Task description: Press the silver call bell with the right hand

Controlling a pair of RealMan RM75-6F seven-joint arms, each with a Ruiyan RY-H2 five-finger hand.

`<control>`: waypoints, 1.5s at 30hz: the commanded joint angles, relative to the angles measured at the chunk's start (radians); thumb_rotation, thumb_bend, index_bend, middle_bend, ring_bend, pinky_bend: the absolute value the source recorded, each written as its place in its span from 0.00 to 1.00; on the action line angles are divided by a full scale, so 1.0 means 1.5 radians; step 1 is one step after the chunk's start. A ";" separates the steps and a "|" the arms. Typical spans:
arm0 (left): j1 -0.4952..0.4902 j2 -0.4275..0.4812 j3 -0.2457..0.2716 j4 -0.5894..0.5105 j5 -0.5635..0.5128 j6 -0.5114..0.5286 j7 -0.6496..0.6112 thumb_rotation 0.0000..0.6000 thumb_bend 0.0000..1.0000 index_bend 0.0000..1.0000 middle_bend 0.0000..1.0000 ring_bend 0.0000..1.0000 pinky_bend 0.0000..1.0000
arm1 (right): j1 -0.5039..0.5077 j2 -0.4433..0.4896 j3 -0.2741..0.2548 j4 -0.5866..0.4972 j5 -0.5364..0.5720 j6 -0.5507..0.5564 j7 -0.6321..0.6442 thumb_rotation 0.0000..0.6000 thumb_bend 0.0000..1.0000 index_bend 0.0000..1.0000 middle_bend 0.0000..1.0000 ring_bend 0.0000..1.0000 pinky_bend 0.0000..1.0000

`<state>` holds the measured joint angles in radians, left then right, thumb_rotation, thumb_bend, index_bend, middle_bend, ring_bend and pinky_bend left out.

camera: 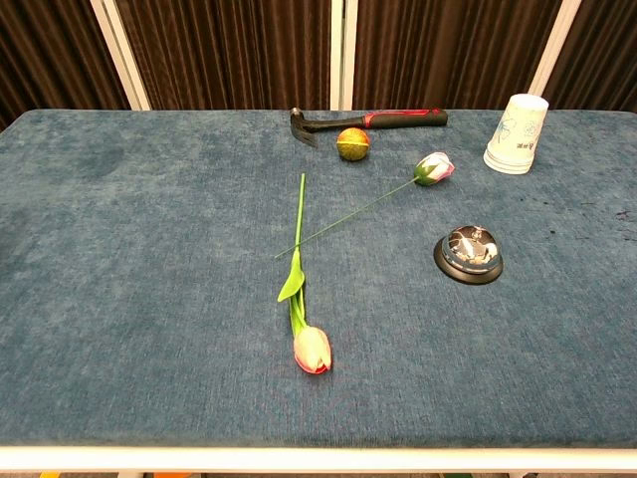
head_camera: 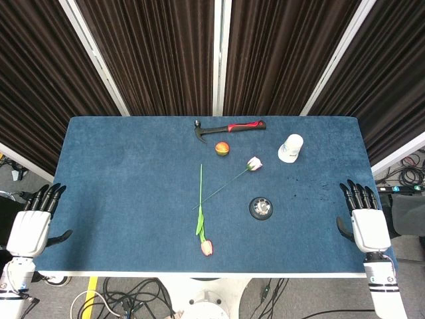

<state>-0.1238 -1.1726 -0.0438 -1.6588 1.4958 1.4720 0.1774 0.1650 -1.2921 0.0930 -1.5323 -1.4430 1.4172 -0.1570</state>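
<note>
The silver call bell (head_camera: 261,208) sits on the blue counter (head_camera: 119,199) right of centre, nearer the near edge than the far one, and nothing touches it. The right hand (head_camera: 362,216) waits just inside the counter's right edge, fingers straight and slightly spread, holding nothing; the left hand (head_camera: 36,216) mirrors it at the left edge, equally empty. Neither hand shows in the chest view. Judging from this, the reach has not begun, and the main risk lies in the sideways travel: the hand must cross open cloth to arrive above the small button on top of the bell, and a push landing on the sloped dome instead would likely slide the bell along the cloth rather than ring it. A low, sweeping approach could knock the bell by its black base. The white-headed flower (head_camera: 255,163) lies towards the far edge from the bell, with a paper cup (head_camera: 290,147) near the far right corner; an overshoot could brush either. The pink tulip (head_camera: 206,248) lies well left, safely apart.
</note>
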 commanded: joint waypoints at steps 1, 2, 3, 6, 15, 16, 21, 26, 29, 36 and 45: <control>0.000 0.000 0.000 0.000 0.000 0.000 0.000 1.00 0.11 0.07 0.05 0.00 0.15 | 0.000 -0.001 0.000 0.001 0.000 -0.001 0.000 1.00 0.33 0.00 0.00 0.00 0.00; 0.000 -0.001 0.001 0.001 0.000 0.000 0.001 1.00 0.11 0.07 0.05 0.00 0.15 | 0.000 -0.001 0.000 0.002 0.000 -0.001 0.000 1.00 0.33 0.00 0.00 0.00 0.00; 0.000 -0.001 0.001 0.001 0.000 0.000 0.001 1.00 0.11 0.07 0.05 0.00 0.15 | 0.000 -0.001 0.000 0.003 0.000 -0.001 0.001 1.00 0.33 0.00 0.00 0.00 0.00; 0.002 -0.002 0.002 0.002 0.000 0.001 0.001 1.00 0.11 0.07 0.05 0.00 0.15 | 0.000 -0.001 -0.001 0.003 0.001 -0.002 0.002 1.00 0.41 0.00 0.00 0.00 0.00; 0.000 -0.003 0.001 0.004 0.000 -0.002 -0.001 1.00 0.11 0.07 0.05 0.00 0.15 | -0.002 -0.004 0.007 -0.004 0.024 -0.005 -0.016 1.00 1.00 0.00 0.08 0.02 0.01; -0.001 -0.002 0.001 0.003 0.000 -0.002 -0.001 1.00 0.11 0.07 0.05 0.00 0.15 | -0.002 -0.004 0.009 -0.006 0.030 -0.006 -0.023 1.00 1.00 0.00 0.17 0.09 0.07; -0.002 0.000 0.000 0.003 -0.005 -0.006 -0.003 1.00 0.11 0.07 0.05 0.00 0.15 | 0.006 0.004 0.004 -0.036 0.059 -0.042 -0.069 1.00 1.00 0.00 0.84 0.72 0.63; 0.000 -0.003 0.002 0.008 -0.004 -0.005 -0.003 1.00 0.11 0.07 0.05 0.00 0.15 | 0.016 -0.010 -0.010 -0.038 0.032 -0.044 -0.103 1.00 1.00 0.00 0.91 0.78 0.65; 0.001 -0.006 0.000 0.015 -0.010 -0.007 -0.012 1.00 0.11 0.07 0.05 0.00 0.15 | 0.025 -0.026 -0.018 -0.036 0.015 -0.051 -0.120 1.00 1.00 0.00 0.91 0.78 0.65; 0.002 0.001 -0.004 0.016 -0.010 0.001 -0.019 1.00 0.11 0.07 0.05 0.00 0.15 | 0.065 -0.074 -0.039 -0.039 -0.003 -0.115 -0.196 1.00 1.00 0.00 0.91 0.78 0.65; 0.008 0.010 -0.004 0.021 -0.015 0.004 -0.032 1.00 0.11 0.07 0.05 0.00 0.15 | 0.109 -0.139 -0.035 -0.020 0.044 -0.190 -0.288 1.00 1.00 0.00 0.91 0.78 0.65</control>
<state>-0.1120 -1.1580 -0.0491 -1.6282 1.4742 1.4782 0.1297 0.3155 -1.4841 0.0374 -1.5696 -1.3922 1.1484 -0.5696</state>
